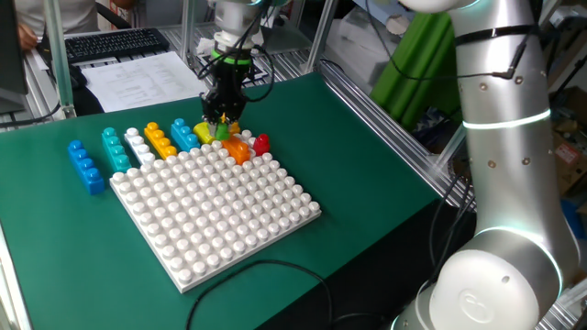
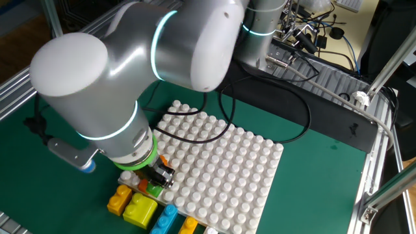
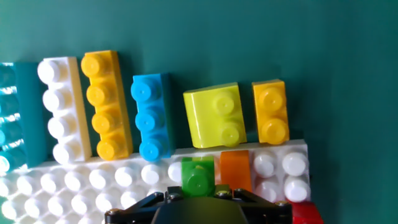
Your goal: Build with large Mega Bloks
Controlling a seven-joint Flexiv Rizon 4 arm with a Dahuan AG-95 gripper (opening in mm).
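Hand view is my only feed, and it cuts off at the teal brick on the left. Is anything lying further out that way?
Observer: Yes, one long blue brick lies alone on the green mat, just beyond the teal brick.
Operator: And the rest of the baseplate?
Observer: The white baseplate carries bricks only at one edge; elsewhere its studs are bare.

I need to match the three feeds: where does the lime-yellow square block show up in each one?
One fixed view: the lime-yellow block lies at the white baseplate's far edge, partly hidden by the gripper.
The other fixed view: bottom left, beside the baseplate's near corner.
Hand view: upper centre, tilted, between a blue brick and a short orange-yellow brick.
Shared landmark: the baseplate.
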